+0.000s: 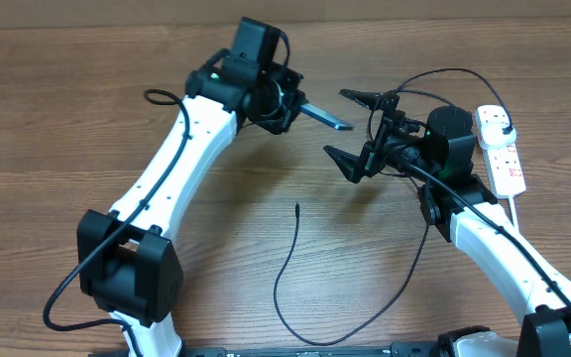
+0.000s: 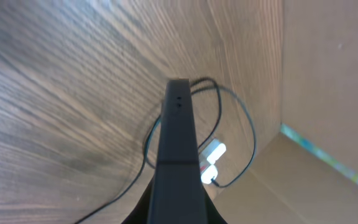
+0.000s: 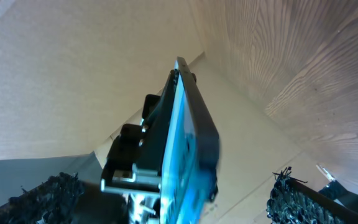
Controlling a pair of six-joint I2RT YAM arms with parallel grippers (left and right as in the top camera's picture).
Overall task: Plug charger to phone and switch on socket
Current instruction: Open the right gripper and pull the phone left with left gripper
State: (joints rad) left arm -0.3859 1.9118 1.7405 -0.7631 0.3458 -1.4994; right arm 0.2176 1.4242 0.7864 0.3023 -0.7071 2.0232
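Note:
My left gripper is shut on the phone, holding it edge-on above the table. From the left wrist the phone is a dark slab rising from that gripper. The right wrist view shows the phone's cyan screen between the wide-open fingers of my right gripper. Overhead, the right gripper stands open just right of the phone's free end. The charger, a thin black cable, lies on the table with its tip loose below the phone. The white socket lies far right.
The charger cable curls across the wood to the socket. A white cord leaves the socket toward the front right. Cardboard walls stand behind the table.

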